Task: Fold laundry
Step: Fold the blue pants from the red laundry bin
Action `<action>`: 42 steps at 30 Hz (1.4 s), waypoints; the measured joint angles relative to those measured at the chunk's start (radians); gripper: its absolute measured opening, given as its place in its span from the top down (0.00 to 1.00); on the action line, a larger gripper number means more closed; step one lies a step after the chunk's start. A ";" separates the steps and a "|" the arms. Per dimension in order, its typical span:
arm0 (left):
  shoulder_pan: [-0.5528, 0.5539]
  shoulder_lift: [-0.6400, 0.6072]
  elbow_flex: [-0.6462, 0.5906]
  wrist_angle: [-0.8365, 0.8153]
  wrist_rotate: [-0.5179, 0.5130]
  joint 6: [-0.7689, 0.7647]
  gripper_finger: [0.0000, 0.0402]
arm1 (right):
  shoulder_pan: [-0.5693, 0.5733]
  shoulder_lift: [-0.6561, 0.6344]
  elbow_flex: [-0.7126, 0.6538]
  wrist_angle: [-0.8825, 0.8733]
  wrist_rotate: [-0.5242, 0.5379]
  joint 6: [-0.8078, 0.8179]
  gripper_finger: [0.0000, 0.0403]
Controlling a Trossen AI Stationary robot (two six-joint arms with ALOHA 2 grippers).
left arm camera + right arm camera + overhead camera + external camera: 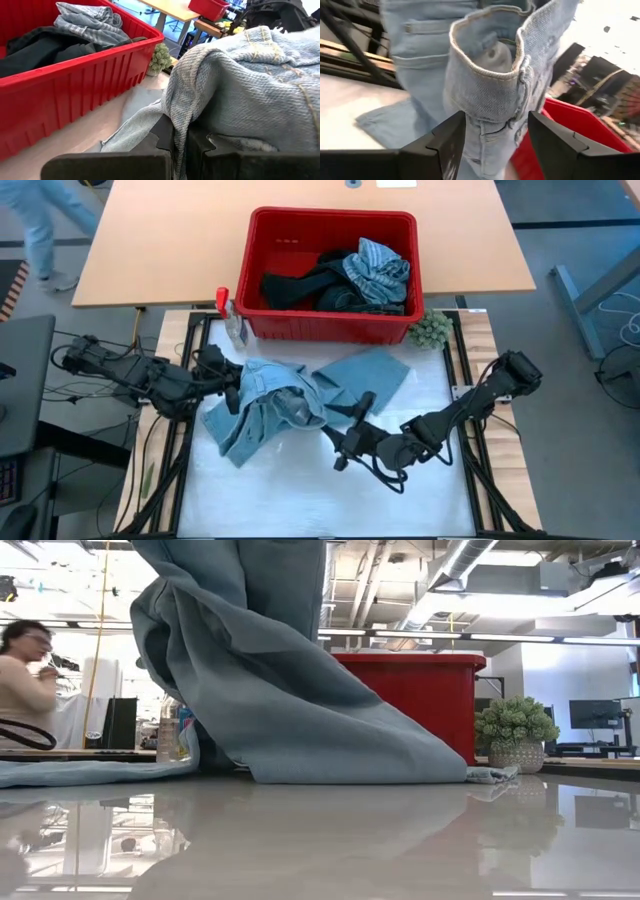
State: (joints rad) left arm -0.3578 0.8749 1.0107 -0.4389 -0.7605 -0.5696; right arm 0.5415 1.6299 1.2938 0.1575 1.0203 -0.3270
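Jeans [290,405], long axis diagonal w/ legs spread, clenched in left tool [181,145]; right tool [495,140] parted round waistband.

No readable text or labels anywhere.

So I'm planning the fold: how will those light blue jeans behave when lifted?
The light blue jeans will probably drape floppily: in the low view they hang in soft folds. The thick seamed waistband between the right hand's fingers likely holds some shape. Denim looks fairly heavy, so it may sag between grips.
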 joint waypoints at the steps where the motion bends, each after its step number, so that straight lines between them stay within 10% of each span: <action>1: 0.005 0.000 0.000 0.000 0.004 0.001 1.00 | 0.000 0.000 0.000 0.000 -0.012 0.014 0.41; 10: 0.043 0.002 0.000 0.001 0.019 0.001 1.00 | -0.068 0.000 0.000 0.072 -0.162 0.186 0.51; 18: 0.050 0.008 0.000 0.002 0.043 0.007 0.98 | -0.087 0.000 0.000 0.068 -0.172 0.185 0.92; 27: 0.050 -0.033 0.000 -0.197 0.210 -0.124 0.67 | -0.102 -0.006 0.128 -0.203 -0.160 0.245 0.92; 34: -0.013 -0.103 0.000 -0.625 0.341 -0.380 0.50 | -0.215 -0.021 0.319 -0.800 -0.468 0.562 0.92; 42: -0.163 -0.104 -0.130 -0.613 0.421 -0.562 0.50 | -0.380 -0.020 0.258 -0.778 -0.758 0.635 0.92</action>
State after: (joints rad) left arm -0.5213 0.7714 0.8805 -1.0519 -0.3390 -1.1320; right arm 0.1616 1.6096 1.5521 -0.6208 0.2621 0.3078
